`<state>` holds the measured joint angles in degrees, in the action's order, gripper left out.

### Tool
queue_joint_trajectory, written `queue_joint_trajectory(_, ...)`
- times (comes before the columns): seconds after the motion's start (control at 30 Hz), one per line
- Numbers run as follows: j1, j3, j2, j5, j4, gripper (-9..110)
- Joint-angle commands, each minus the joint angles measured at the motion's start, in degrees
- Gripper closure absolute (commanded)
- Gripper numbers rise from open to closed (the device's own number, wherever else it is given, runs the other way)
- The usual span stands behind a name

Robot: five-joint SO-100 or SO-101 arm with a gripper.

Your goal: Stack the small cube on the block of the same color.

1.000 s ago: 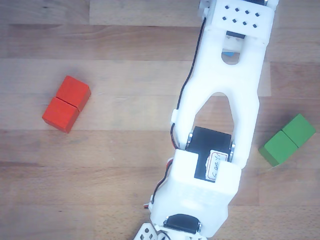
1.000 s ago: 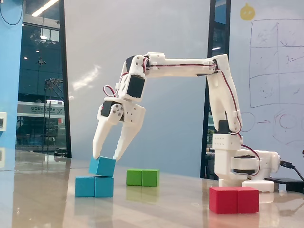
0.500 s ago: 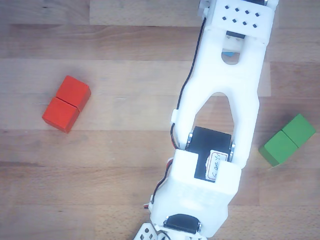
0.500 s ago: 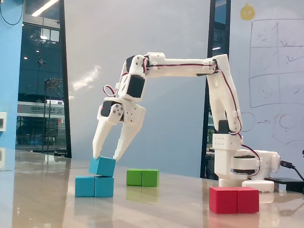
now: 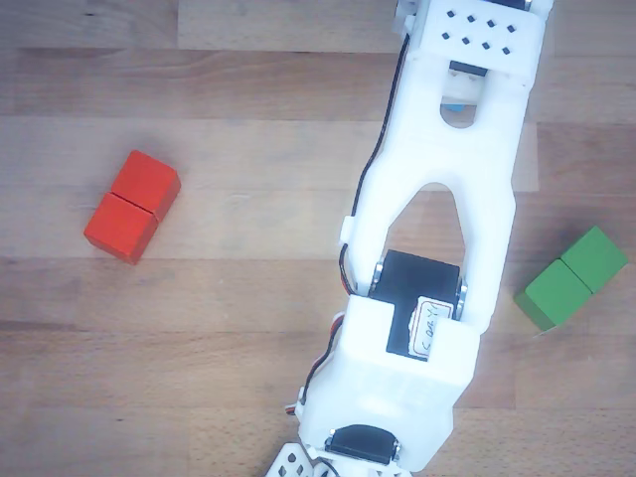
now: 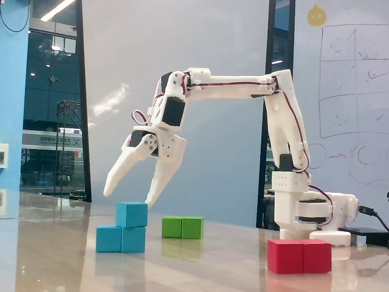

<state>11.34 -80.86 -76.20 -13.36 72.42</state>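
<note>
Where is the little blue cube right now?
In the fixed view, the small cube sits on the right half of the blue block, at the left, just under the open gripper.

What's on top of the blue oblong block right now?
In the fixed view, the small bright blue cube sits on the blue oblong block, over its right half. The open gripper hovers above. The contact face is hidden.
</note>
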Motion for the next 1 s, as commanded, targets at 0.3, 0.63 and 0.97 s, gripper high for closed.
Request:
queue_joint_trajectory(0.3,8.4,3.3,-2.2,-0.2,0.8,68)
queue_joint_trajectory(0.63,16.6,3.9,-3.7,-0.2,-0.1,68)
queue_joint_trajectory(0.97,12.6,0.8,-11.7,0.8,-0.2,73)
